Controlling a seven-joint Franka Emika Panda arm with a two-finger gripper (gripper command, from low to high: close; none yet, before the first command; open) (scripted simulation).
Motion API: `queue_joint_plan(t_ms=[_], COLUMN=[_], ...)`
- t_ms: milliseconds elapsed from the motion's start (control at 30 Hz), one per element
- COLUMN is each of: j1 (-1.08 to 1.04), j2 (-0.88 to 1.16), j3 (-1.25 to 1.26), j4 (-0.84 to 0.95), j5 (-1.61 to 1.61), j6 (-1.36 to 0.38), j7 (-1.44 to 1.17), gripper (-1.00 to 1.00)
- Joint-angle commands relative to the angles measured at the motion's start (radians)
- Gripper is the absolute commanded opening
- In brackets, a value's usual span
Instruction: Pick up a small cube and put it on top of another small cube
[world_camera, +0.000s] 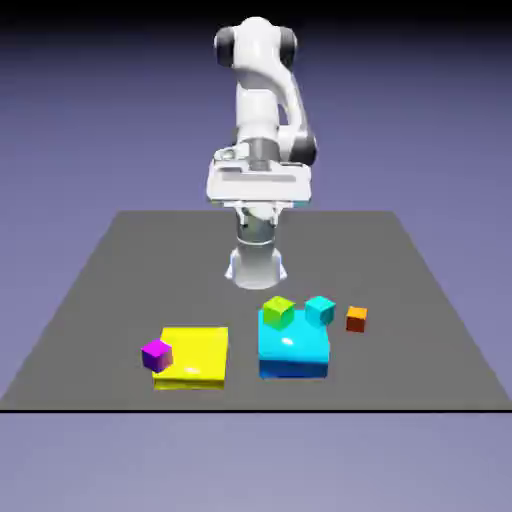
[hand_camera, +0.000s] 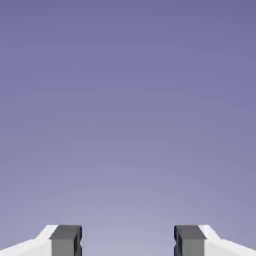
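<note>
Four small cubes lie on the grey table (world_camera: 110, 290). The green cube (world_camera: 279, 312) rests at the far left corner of a large cyan block (world_camera: 294, 348). At that block's far right corner is a small cyan cube (world_camera: 320, 310), and an orange cube (world_camera: 356, 319) stands alone to its right. A magenta cube (world_camera: 157, 354) touches the left edge of a flat yellow block (world_camera: 195, 356). My gripper (world_camera: 258, 200) hangs high above the table near the arm's base, far from all cubes. In the hand view my gripper (hand_camera: 128, 241) is open and empty, with only backdrop between its fingertips (hand_camera: 66, 240).
The robot's base (world_camera: 257, 265) stands behind the blocks at mid table. The table's front edge (world_camera: 250, 409) runs just below the two large blocks.
</note>
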Motion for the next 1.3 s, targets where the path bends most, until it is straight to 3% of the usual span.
queue_joint_plan(t_ms=[0, 467, 833, 867, 1167, 1267], j1=[0.024, 0.356, 0.556, 0.556, 0.380, 0.394], j2=[0.036, 0.544, 0.871, 0.872, 0.582, 0.567], j3=[0.026, 0.395, 0.153, 0.153, 0.386, 0.369], j4=[-0.006, -0.085, -0.014, -0.014, -0.081, -0.055], j5=[0.018, 0.275, 0.041, 0.041, 0.264, 0.317], j6=[0.000, -0.005, 0.235, 0.235, 0.013, 0.012], j7=[-0.041, -0.612, -0.464, -0.464, -0.615, -0.609], gripper=[0.00, 0.00, 0.00, -1.00, -1.00, -1.00])
